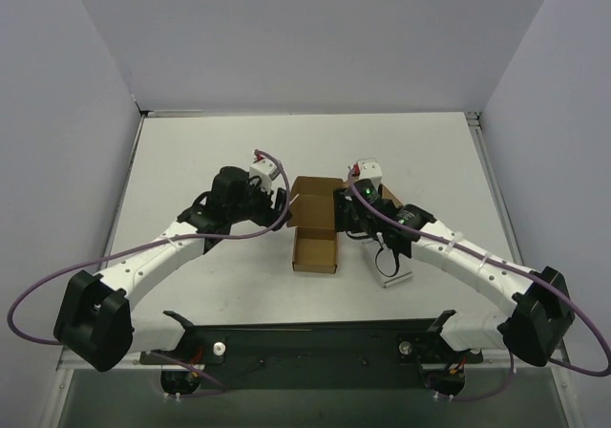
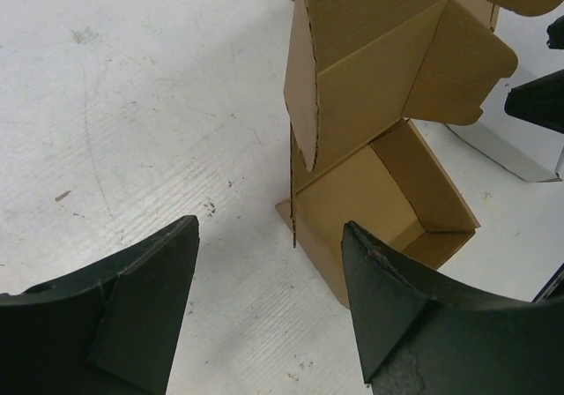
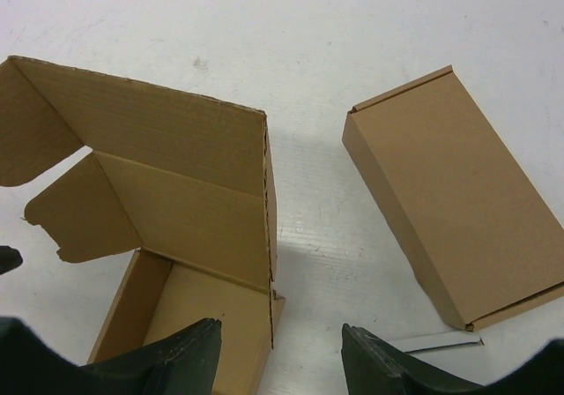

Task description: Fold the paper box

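The paper box (image 1: 315,246) is a small brown carton in the middle of the table, tray open upward and lid with side flaps standing at its far side (image 1: 313,199). My left gripper (image 1: 281,204) is open and empty at the box's left side. In the left wrist view (image 2: 269,267) the box's near corner (image 2: 352,201) lies between and beyond the fingers. My right gripper (image 1: 345,216) is open at the box's right side. In the right wrist view (image 3: 280,353) its fingers stand either side of the box's right wall (image 3: 185,183), one finger over the tray.
A longer oblong brown carton (image 3: 449,192) lies closed just right of the box, mostly hidden under my right arm in the top view (image 1: 389,196). A small white-grey slab (image 1: 394,273) lies under my right forearm and shows in the left wrist view (image 2: 502,144).
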You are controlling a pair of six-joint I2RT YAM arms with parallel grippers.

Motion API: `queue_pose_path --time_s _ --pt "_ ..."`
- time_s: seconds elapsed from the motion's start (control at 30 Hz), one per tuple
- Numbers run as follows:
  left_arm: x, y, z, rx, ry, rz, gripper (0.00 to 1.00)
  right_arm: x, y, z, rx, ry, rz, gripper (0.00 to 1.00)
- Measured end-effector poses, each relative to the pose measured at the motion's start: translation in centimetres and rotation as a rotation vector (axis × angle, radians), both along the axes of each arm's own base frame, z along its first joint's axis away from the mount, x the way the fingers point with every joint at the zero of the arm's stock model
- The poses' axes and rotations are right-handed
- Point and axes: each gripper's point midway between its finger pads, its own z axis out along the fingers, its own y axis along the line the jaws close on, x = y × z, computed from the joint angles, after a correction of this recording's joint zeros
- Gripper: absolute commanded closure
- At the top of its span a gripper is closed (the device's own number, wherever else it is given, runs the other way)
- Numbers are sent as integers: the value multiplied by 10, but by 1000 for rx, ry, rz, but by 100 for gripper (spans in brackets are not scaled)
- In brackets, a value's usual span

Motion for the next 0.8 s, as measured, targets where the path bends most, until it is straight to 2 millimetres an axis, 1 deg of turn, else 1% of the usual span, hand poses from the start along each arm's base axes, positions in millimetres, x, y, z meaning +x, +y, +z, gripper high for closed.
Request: queue_pose_path --time_s 0.13,0.17,0.27,0.37,0.47,0.6,0.67,0.7,0.73,0.8 --pt "-1 -7 -10 23 18 -17 33 4 -3 -6 -19 10 -5 49" --pt "-1 -9 -10 27 19 -19 38 5 -4 -7 -20 12 -7 51" --pt "2 -12 -9 30 16 -16 45 10 -4 -8 -15 11 -11 56" --pt "5 -14 -6 29 4 -9 49 16 -3 -7 8 4 -13 59" --pt "6 -15 -6 33 1 -8 50 22 -1 -5 28 -9 -15 60" --pt "5 -17 -9 39 6 -12 53 23 0 -11 28 -3 -4 63" --pt "5 -17 -10 43 9 -13 55 23 1 -14 24 3 3 66" --pt "5 -17 -12 45 11 -12 58 23 2 -14 24 5 7 67" --pt "5 -17 -13 48 13 -11 60 23 3 -15 25 6 11 71" --pt "5 -18 -14 49 16 -11 64 23 4 -15 27 6 15 75"
